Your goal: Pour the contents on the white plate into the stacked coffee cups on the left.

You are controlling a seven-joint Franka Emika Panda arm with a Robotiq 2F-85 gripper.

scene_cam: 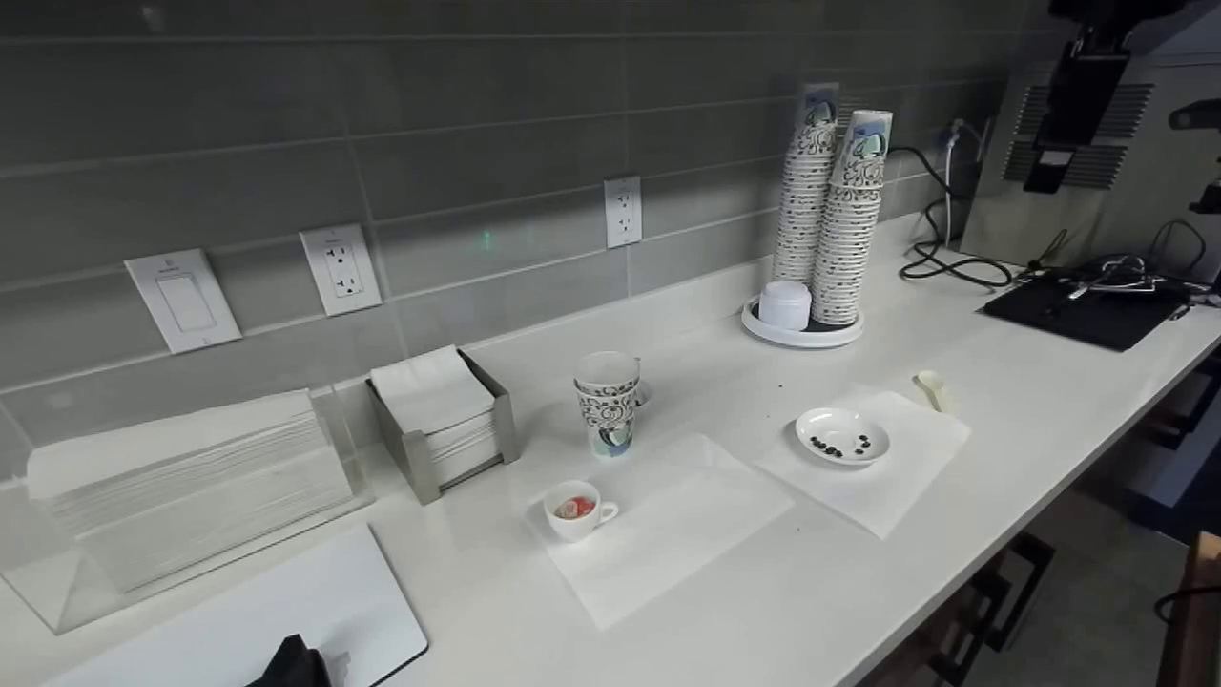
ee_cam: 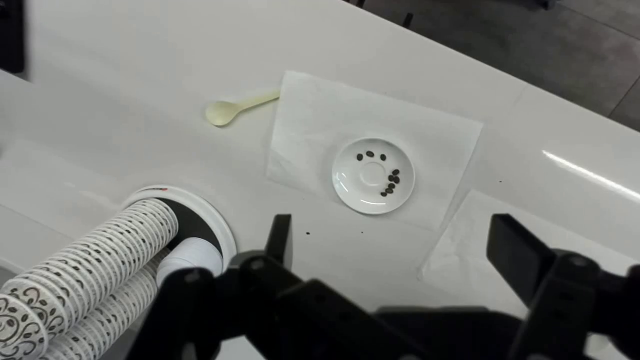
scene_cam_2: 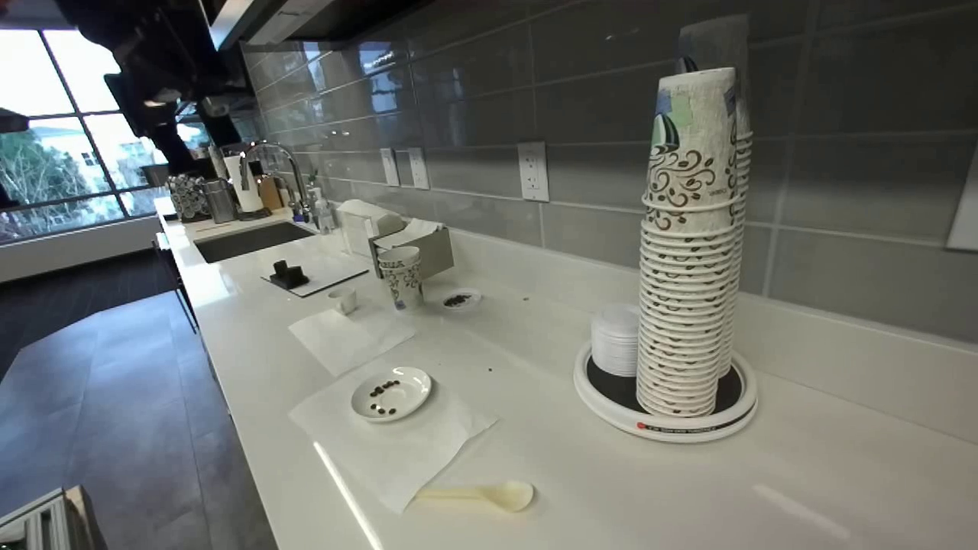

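Observation:
The white plate (ee_cam: 372,174) lies on a paper sheet, with several dark beans as the contents (ee_cam: 396,179) along its inner rim. Both exterior views show the plate (scene_cam: 863,448) (scene_cam_2: 401,396) flat on the counter. The stacked coffee cups (scene_cam: 609,410) (scene_cam_2: 401,279) stand upright near the napkin holder; I cannot make them out in the wrist view. My gripper (ee_cam: 391,218) is open over the counter, its fingers wide apart with nothing between them. In the wrist view the plate appears beyond the fingertips. High at the edge of an exterior view, one dark finger (scene_cam: 1049,172) shows.
Tall cup columns (scene_cam: 844,229) and white lids (scene_cam: 785,305) stand on a round tray (scene_cam_2: 691,435). A spoon (ee_cam: 223,112) lies beside the paper. A small cup (scene_cam: 572,527) with reddish bits, a napkin holder (scene_cam: 506,420) and a small dish (scene_cam_2: 471,297) with dark bits surround the stack.

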